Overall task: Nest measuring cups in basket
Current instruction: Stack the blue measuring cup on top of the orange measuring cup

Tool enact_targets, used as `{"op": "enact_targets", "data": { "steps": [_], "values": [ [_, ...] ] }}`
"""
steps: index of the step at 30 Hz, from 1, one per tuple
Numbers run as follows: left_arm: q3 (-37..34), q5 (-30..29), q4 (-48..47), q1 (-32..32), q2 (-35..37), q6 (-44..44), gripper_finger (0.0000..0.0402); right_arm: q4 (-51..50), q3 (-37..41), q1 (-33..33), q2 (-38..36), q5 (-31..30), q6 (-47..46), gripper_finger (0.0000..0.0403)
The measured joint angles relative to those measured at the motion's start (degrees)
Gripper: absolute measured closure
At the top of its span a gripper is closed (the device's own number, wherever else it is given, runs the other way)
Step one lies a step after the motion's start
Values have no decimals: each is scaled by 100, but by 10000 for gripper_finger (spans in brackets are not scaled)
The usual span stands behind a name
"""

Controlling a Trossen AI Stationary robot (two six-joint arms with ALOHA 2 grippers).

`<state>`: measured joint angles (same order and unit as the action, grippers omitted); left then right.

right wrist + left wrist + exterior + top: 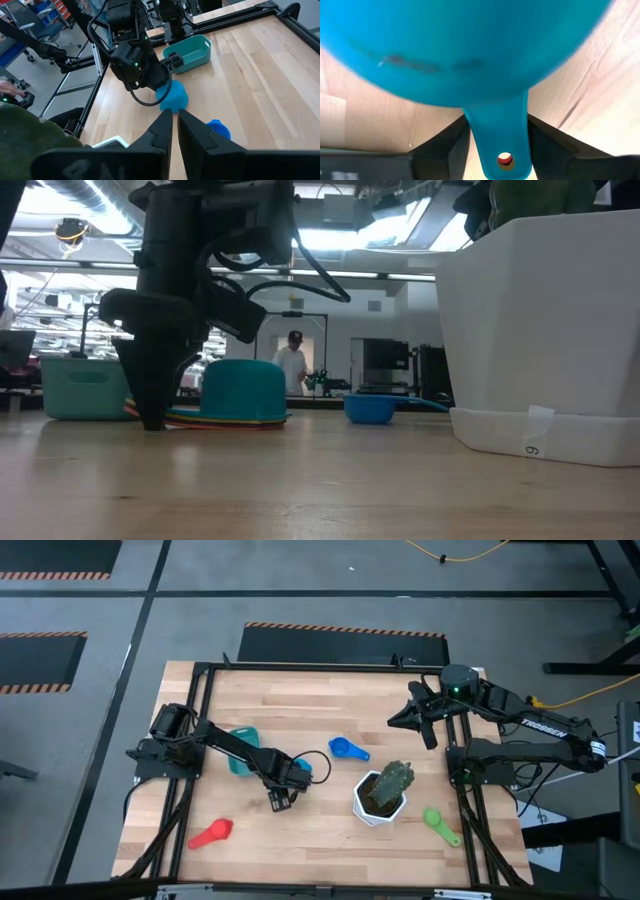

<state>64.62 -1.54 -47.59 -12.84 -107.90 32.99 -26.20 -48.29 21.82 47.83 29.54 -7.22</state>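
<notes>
One cup: a teal measuring cup [470, 50] lies upside down, light, stiff, slick plastic.
Hold: left gripper [496, 142] fingers straddle its handle, half closed, grip uncertain.
Right gripper [175, 125]: clenched, empty.

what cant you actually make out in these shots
- Left gripper: whether it grips the teal cup's handle; high view too small, arm covers it.
- Stack under the teal cup: low view shows only coloured rims, count unclear.
- Basket contents: hidden by its wall in the low view, by the left arm from above.
- White pot: cut off by the low view's edge.
</notes>
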Motion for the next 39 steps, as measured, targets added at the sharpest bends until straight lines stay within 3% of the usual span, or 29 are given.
{"op": "enact_targets", "data": {
  "steps": [6, 13, 28, 39],
  "values": [
    [0, -2, 0, -2, 0, 0, 263, 1, 0, -1, 0, 0, -1, 370],
    [36, -5, -25, 0, -1, -2, 264, 2, 0, -2, 0, -1, 0, 370],
    [1158, 275, -99, 104, -33, -388, 266, 2, 0, -2, 0, 0, 22, 370],
    [1952, 266, -1102, 316, -22, -834, 266, 2, 0, 2, 0, -2, 332, 370]
  ]
}}
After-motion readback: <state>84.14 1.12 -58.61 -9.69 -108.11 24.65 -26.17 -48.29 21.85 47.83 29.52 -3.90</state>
